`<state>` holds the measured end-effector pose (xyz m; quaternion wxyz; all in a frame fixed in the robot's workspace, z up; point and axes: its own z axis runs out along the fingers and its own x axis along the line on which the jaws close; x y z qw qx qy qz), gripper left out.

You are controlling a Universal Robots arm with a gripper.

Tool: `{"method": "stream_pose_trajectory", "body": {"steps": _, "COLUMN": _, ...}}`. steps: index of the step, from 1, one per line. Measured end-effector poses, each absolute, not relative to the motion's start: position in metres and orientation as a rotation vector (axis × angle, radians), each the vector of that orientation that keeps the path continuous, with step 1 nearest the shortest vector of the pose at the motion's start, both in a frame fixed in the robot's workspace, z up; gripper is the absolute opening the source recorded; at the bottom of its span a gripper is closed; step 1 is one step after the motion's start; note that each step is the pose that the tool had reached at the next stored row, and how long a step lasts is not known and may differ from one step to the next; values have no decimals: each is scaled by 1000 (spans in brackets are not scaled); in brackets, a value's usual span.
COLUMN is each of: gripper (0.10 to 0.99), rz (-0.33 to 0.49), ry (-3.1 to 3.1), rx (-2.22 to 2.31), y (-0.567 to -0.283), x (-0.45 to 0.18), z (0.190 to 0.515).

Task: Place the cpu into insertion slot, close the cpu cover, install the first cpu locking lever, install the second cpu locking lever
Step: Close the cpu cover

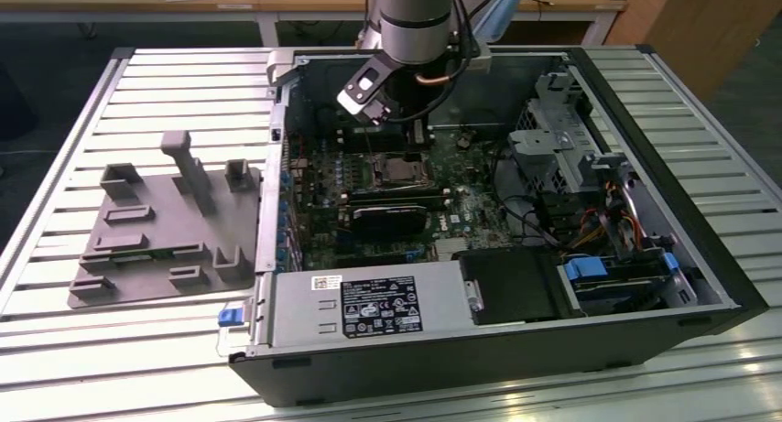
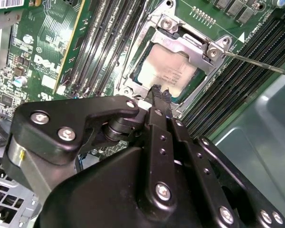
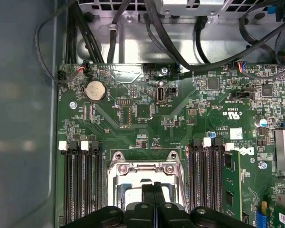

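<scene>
Slatted metal table [image 1: 684, 83] carries 1 open pc case [image 1: 489, 358] lying on its side. At the exterior view's left sits 1 grey holder plate [image 1: 146, 239] w/ several upright pegs. 1 arm [image 1: 409, 19] reaches down into the case over the green board [image 3: 133, 118].

Gripper [image 2: 157, 92] has its tips right at the edge of the insertion slot [image 1: 394, 171]; can't tell if they touch. Its 2 fingers are pressed together w/ nothing btwn them.

1 cpu [image 2: 168, 71] sits flat in the slot. Its pale top shows thru the window of 1 cpu cover [image 2: 187, 43], which lies over it. 1 thin lever rod [image 2: 256, 64] runs from the cover's corner out across the memory slots [image 3: 80, 180].

Those slots come in 2 banks, one each side, hugging the slot, so little side room. Case wall [image 3: 19, 118] stands just past one bank. Black cables [image 3: 180, 47] hang along the board's far edge. 1 coin battery [image 3: 96, 90] lies well apart from the slot.
</scene>
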<state>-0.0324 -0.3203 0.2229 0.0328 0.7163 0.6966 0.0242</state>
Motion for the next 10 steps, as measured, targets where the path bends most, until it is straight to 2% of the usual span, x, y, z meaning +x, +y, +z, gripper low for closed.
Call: {"method": "stream_pose_trajectory", "body": {"steps": 10, "gripper": 102, "rz": 44, "ry": 2158, "rx": 2219, "y": -320, "x": -32, "z": 221}}
